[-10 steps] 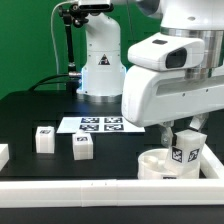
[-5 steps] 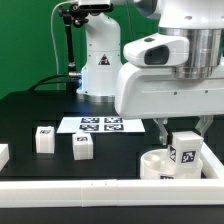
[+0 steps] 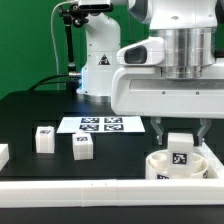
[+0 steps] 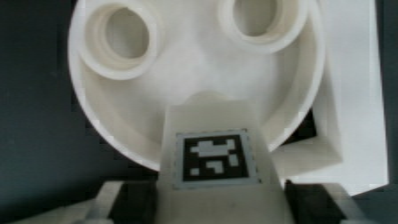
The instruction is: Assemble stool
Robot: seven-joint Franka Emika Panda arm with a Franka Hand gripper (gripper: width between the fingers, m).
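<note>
The round white seat [image 3: 170, 166] lies on the black table at the front of the exterior view's right, against the white rail. In the wrist view the seat [image 4: 143, 95] shows two round holes. My gripper [image 3: 181, 139] is shut on a white tagged leg [image 3: 181, 152] and holds it upright over the seat. In the wrist view the leg [image 4: 217, 150] stands between the dark finger pads [image 4: 347, 205], its tip at the seat's face. Two other tagged legs [image 3: 44, 139] [image 3: 82, 146] stand on the table at the exterior view's left.
The marker board [image 3: 100, 124] lies flat at mid table before the robot base [image 3: 100, 70]. A long white rail [image 3: 100, 190] runs along the front edge. A white block [image 3: 3, 155] sits at the exterior view's far left edge.
My gripper has turned about its vertical axis with the leg in it. The leg has shifted slightly toward the exterior view's left and now stands squarer over the seat.
</note>
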